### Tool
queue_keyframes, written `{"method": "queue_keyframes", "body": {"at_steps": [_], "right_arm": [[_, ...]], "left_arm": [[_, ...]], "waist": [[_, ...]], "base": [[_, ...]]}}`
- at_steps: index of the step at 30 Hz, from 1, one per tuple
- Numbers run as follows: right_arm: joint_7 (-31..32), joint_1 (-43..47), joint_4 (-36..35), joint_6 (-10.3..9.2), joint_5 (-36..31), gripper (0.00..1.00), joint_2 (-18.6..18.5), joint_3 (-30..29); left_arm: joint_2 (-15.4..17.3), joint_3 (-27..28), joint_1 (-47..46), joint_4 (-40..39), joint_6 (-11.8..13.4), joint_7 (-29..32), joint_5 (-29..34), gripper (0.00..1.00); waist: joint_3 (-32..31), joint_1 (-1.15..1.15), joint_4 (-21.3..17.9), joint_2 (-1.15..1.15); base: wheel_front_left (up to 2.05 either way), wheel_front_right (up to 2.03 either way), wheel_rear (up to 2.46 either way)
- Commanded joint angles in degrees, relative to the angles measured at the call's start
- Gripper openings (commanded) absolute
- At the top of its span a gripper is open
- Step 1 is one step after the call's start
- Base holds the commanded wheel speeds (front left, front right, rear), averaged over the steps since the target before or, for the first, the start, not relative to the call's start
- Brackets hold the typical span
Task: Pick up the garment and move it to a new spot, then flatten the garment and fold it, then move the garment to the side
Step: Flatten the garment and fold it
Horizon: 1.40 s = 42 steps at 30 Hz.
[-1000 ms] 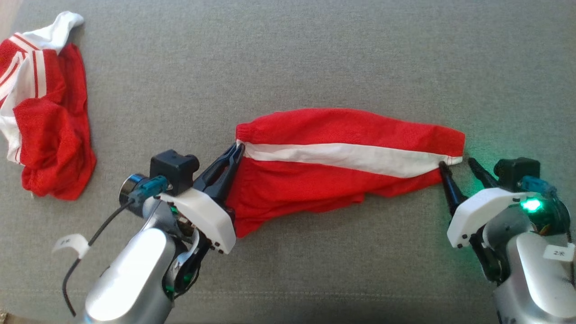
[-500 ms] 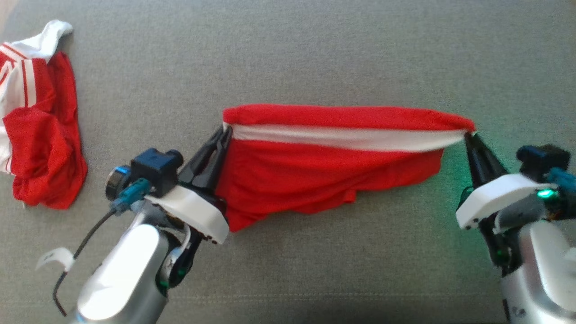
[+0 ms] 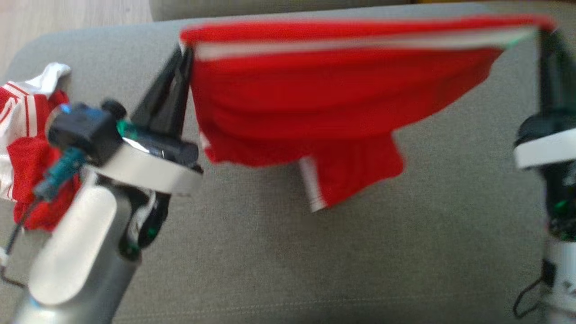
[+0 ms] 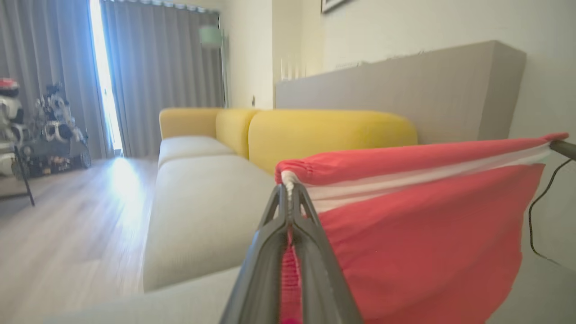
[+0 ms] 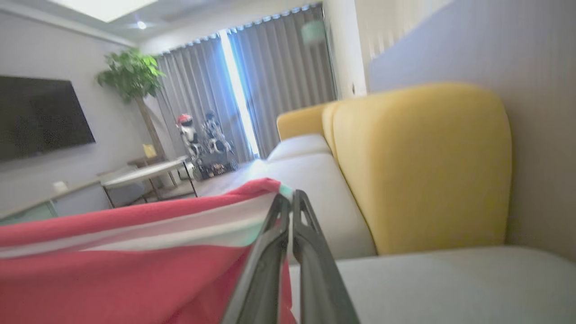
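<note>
Above the grey sofa seat point(image 3: 405, 252), white-striped red shorts point(image 3: 315, 99) hang stretched between left gripper point(image 3: 183, 54) and right gripper point(image 3: 545, 36), each clamped on an upper corner

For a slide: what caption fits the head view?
Left gripper and right gripper, each shut on a corner, hold the red garment stretched over the grey sofa.

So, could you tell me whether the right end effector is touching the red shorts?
Touching: the right wrist view shows the right end effector shut on the striped edge of the red shorts.
</note>
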Motion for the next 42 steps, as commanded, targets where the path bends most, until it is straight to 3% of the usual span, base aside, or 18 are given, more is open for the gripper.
{"method": "queue_keyframes", "body": {"at_steps": [1, 9, 14, 18, 23, 32, 37, 42], "right_arm": [[1.9, -3.09, -4.63, 0.2, 1.73, 0.0, -0.84, 0.09], [8.3, -7.06, -10.01, 0.2, 4.67, 0.0, -0.91, -1.67], [9.25, -10.47, -8.07, 0.2, 5.8, 0.0, -1.04, -2.42], [9.55, -17.47, -3.63, 0.2, 6.84, 0.0, -1.53, -2.66], [8.37, -31.67, 7.05, 0.2, 7.25, 0.0, -2.08, -1.3], [-2.93, -53.79, 31.05, 0.2, 4.82, 0.0, -0.61, 3.61], [-9.01, -57.56, 46.54, 0.2, 2.28, 0.0, 1.93, 8.54], [-12.04, -55.86, 61.85, 0.2, 1.97, 0.0, 3.61, 12.64]], "left_arm": [[2.34, 3.4, -5.27, -3.7, 0.46, 1.01, 0.58, 0.0], [2.6, 3.32, -11.45, -8.0, 0.42, 6.15, 0.47, 0.0], [2.09, 3.01, -14.86, -7.44, -0.08, 7.85, 0.13, 0.0], [0.84, 3.31, -20.82, -3.25, -2.1, 8.94, -1.83, 0.0], [-1.8, 3.11, -32.28, 7.15, -5.57, 7.9, -2.56, 0.0], [-8.52, 2.83, -51.96, 33.49, -6.8, -1.5, 0.63, 0.0], [-10.75, 2.23, -55.15, 47.09, -8.1, -5.5, 1.41, 0.0], [-13.32, 3.28, -51.14, 59.57, -8.01, -6.72, -0.14, 0.0]], "waist": [[-0.96, 0.0, -0.18, 0.0], [-0.74, 0.0, -0.62, 0.0], [1.39, 0.0, -0.61, 0.0], [4.61, 0.0, -0.38, 0.0], [9.07, 0.0, -0.28, 0.0], [13.44, 0.0, 0.15, 0.0], [13.87, 0.0, -0.92, 0.0], [14.41, 0.0, -1.1, 0.0]], "base": [[0.0, 0.0, 0.0], [0.0, 0.0, 0.0], [0.0, 0.0, 0.0], [0.0, 0.0, 0.0], [0.0, 0.0, 0.0], [0.0, 0.0, 0.0], [0.0, 0.0, 0.0], [0.0, 0.0, 0.0]]}}
